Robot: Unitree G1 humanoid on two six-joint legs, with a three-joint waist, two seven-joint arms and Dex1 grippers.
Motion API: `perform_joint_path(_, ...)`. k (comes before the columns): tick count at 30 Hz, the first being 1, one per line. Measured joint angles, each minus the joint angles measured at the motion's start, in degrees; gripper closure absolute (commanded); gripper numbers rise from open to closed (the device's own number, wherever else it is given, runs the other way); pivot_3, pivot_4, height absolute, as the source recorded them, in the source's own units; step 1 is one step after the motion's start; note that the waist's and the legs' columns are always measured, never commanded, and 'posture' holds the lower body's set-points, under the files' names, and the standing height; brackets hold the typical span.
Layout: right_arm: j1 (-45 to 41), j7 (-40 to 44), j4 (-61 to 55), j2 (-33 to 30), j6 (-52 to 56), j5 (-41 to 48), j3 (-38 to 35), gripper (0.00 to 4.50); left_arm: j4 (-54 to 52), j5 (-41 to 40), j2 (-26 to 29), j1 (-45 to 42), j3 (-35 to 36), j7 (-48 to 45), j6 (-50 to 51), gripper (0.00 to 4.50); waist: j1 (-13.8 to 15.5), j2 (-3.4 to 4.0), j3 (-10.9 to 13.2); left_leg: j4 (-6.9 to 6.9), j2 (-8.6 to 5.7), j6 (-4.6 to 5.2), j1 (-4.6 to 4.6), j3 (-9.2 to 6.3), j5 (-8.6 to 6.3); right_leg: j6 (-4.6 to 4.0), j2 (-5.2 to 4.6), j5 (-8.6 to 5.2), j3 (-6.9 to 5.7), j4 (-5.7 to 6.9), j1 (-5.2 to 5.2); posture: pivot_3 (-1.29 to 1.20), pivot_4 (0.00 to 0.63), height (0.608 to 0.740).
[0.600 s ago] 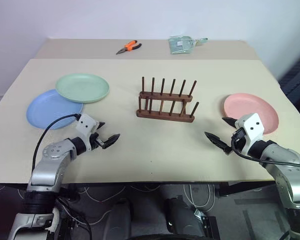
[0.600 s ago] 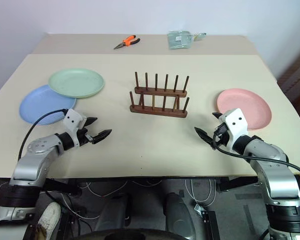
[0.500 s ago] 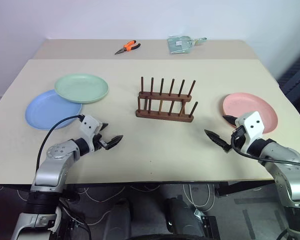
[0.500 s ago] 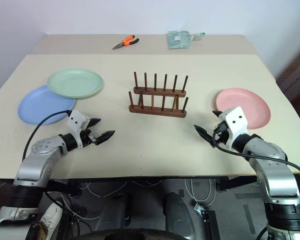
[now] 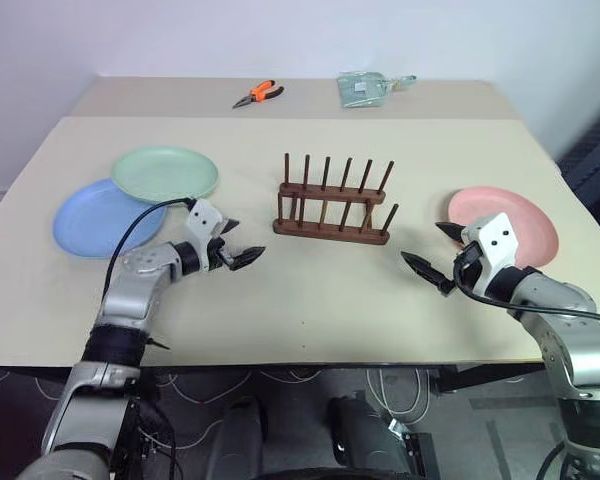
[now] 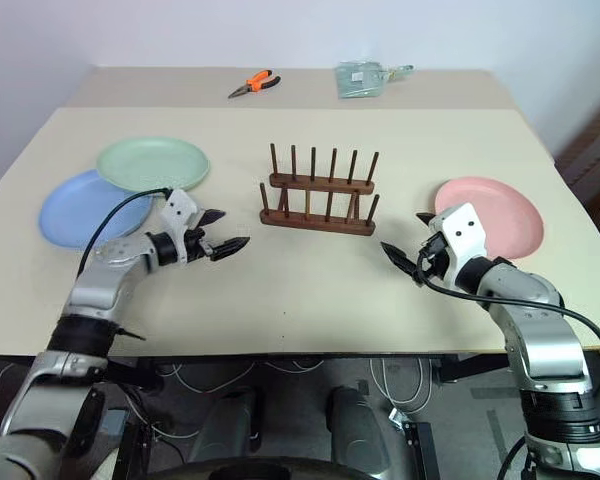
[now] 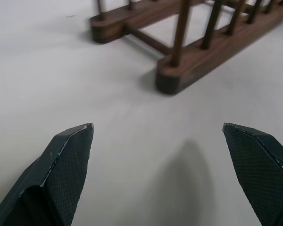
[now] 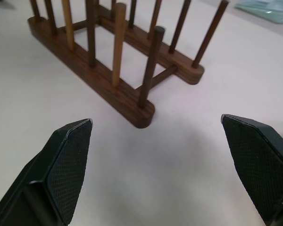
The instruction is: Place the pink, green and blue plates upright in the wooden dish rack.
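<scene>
On table (image 5: 310, 290): three plates flat, one rack (image 5: 333, 207), two grippers open.

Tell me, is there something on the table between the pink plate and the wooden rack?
Nothing visible lies between the pink plate and the wooden rack; only bare table. The open right end effector hovers just in front of that path.

Your left gripper (image 5: 236, 242) sits at about eight o'clock in the head view, fingers (image 7: 66, 160) spread wide and empty, pointing toward three o'clock. Your right gripper (image 5: 432, 254) sits at four o'clock, fingers (image 8: 68, 157) equally wide, empty, aimed toward nine o'clock. Both forearms angle inward.
</scene>
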Motion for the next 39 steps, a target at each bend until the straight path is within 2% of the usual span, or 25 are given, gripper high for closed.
perform_joint_path(5,3.32,-3.25,-3.83,2.03,-0.33,-0.99,-0.21,0.04,22.23,5.74,-5.9,-14.44,-5.03,-3.71,-8.59,0.0,0.17,-0.04,0.02,0.09,-0.07,0.02,-0.1,-0.04,-0.01,0.11,-0.04,-0.04,0.0,-0.03,0.01,0.0,0.15,0.732)
perform_joint_path(9,7.42,-6.27,-7.41,3.34,-0.39,-1.75,-1.13,0.04,35.18,7.94,-11.04,-21.81,-5.04,-3.73,-13.61,0.0,0.14,-0.05,0.02,0.11,-0.1,0.05,-0.11,-0.07,-0.03,0.19,-0.05,-0.04,-0.01,-0.01,0.03,0.0,0.15,0.732)
perform_joint_path(12,10.2,-7.74,-9.72,3.6,0.0,-2.0,-2.31,0.0,38.62,9.18,-12.14,-22.82,-5.06,-5.11,-16.59,0.66,-0.14,-0.03,0.01,0.09,-0.08,0.06,-0.04,-0.07,-0.03,0.16,-0.03,-0.05,0.0,0.04,0.03,0.0,0.15,0.732)
perform_joint_path(13,10.65,-8.22,-10.48,3.67,0.14,-2.0,-2.53,0.0,39.2,9.32,-12.13,-22.82,-5.04,-5.87,-17.36,1.27,-0.23,-0.02,0.0,0.09,-0.08,0.06,-0.03,-0.07,-0.03,0.14,-0.03,-0.06,0.0,0.06,0.03,0.0,0.15,0.732)
perform_joint_path(18,11.39,-9.35,-11.2,3.74,0.11,-2.14,-2.86,0.0,38.63,9.88,-11.94,-22.2,-4.91,-11.26,-19.38,3.65,-0.02,-0.02,0.0,0.1,-0.08,0.06,-0.04,-0.07,-0.03,0.12,-0.04,-0.07,0.0,0.03,0.07,0.0,0.15,0.732)
perform_joint_path(19,11.37,-9.57,-11.2,3.79,0.11,-2.22,-2.79,0.0,37.7,9.61,-11.52,-22.08,-4.47,-12.66,-19.45,3.71,-0.03,-0.01,-0.01,0.1,-0.08,0.06,-0.03,-0.08,-0.03,0.12,-0.04,-0.07,0.0,0.04,0.07,0.0,0.15,0.732)
perform_joint_path(25,10.58,-10.19,-11.09,4.45,0.08,-3.24,-1.95,0.0,28.34,9.11,-9.1,-15.83,-4.78,-20.4,-19.34,3.71,-0.06,0.07,-0.05,0.09,-0.07,0.06,-0.02,-0.08,-0.03,0.11,-0.04,-0.07,0.0,0.04,0.08,0.0,0.15,0.732)
perform_joint_path(30,10.94,-9.38,-10.86,4.14,-0.13,-3.29,-2.56,0.0,12.78,8.29,-5.72,-7.46,-6.78,-26.48,-15.69,3.71,0.0,0.07,-0.06,0.09,-0.06,0.06,-0.02,-0.08,-0.03,0.1,-0.05,-0.07,0.01,0.05,0.09,0.0,0.15,0.732)
perform_joint_path(32,11.82,-8.74,-10.83,3.57,-0.15,-3.23,-3.57,0.0,8.78,8.03,-4.59,-5.81,-7.49,-27.13,-13.5,2.67,0.09,0.07,-0.06,0.12,-0.06,0.06,-0.02,-0.08,-0.03,0.1,-0.06,-0.08,0.0,0.05,0.1,0.0,0.15,0.732)
perform_joint_path(34,13.24,-7.68,-10.81,2.2,-0.04,-3.17,-5.15,0.0,6.42,7.84,-3.84,-4.55,-8.16,-27.17,-10.71,1.89,0.07,0.07,-0.06,0.13,-0.06,0.06,-0.02,-0.08,-0.03,0.1,-0.06,-0.08,0.01,0.05,0.11,0.0,0.15,0.732)
perform_joint_path(37,15.46,-5.75,-10.83,0.34,0.18,-3.15,-6.76,0.0,3.53,8.12,-3.08,-3.94,-8.63,-26.1,-8.31,0.33,0.03,0.06,-0.06,0.17,-0.06,0.06,0.0,-0.11,-0.03,0.09,-0.04,-0.07,0.0,0.08,0.12,0.0,0.15,0.732)
perform_joint_path(38,16.09,-5.25,-10.87,0.09,0.19,-3.16,-6.93,0.0,2.87,8.34,-2.64,-3.89,-8.81,-25.55,-7.91,0.02,-0.05,0.07,-0.06,0.18,-0.06,0.06,0.02,-0.11,-0.03,0.09,-0.04,-0.08,0.0,0.1,0.13,0.0,0.15,0.732)
perform_joint_path(39,16.8,-4.73,-10.93,0.01,0.36,-3.16,-6.96,0.25,2.06,8.63,-2.0,-3.73,-9.04,-24.94,-7.27,0.0,-0.21,0.07,-0.06,0.18,-0.04,0.06,0.04,-0.11,-0.04,0.09,-0.02,-0.08,0.0,0.1,0.14,0.0,0.15,0.732)
